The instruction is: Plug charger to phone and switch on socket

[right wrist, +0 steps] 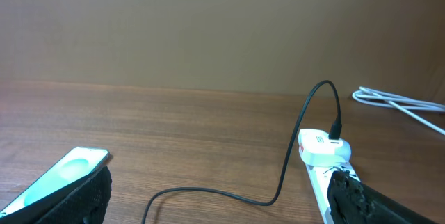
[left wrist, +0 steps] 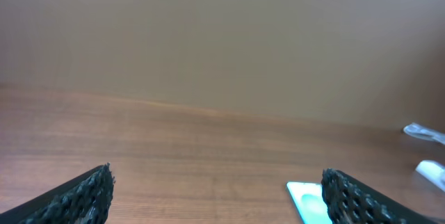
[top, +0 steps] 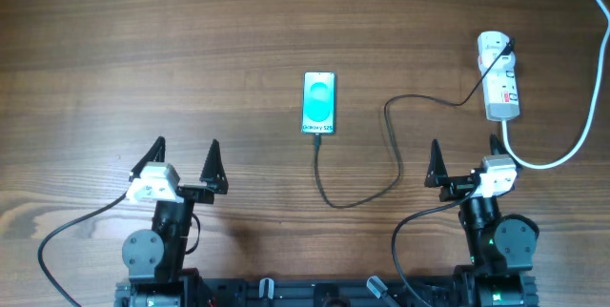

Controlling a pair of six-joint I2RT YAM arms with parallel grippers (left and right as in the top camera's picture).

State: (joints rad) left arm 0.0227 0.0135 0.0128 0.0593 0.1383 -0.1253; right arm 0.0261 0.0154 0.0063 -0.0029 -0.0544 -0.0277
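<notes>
The phone [top: 319, 103] lies flat mid-table, cyan screen up, "Galaxy S25" text at its near short edge. The charger [top: 392, 145], a thin black cable, runs from that near edge in a loop to a white adapter on the socket [top: 499, 80] at the right. I cannot tell if its tip is inside the phone. My left gripper [top: 186, 154] is open and empty, near left of the phone. My right gripper [top: 464, 153] is open and empty, just in front of the socket. In the right wrist view I see the phone [right wrist: 59, 175], charger [right wrist: 292, 161] and socket [right wrist: 321, 149]. The phone's corner also shows in the left wrist view [left wrist: 306, 200].
A thick white cord [top: 562, 159] leaves the socket's near end, curves right and runs up the table's right side to the far corner; it also shows in the right wrist view [right wrist: 396, 102]. The wooden table [top: 143, 50] carries nothing else.
</notes>
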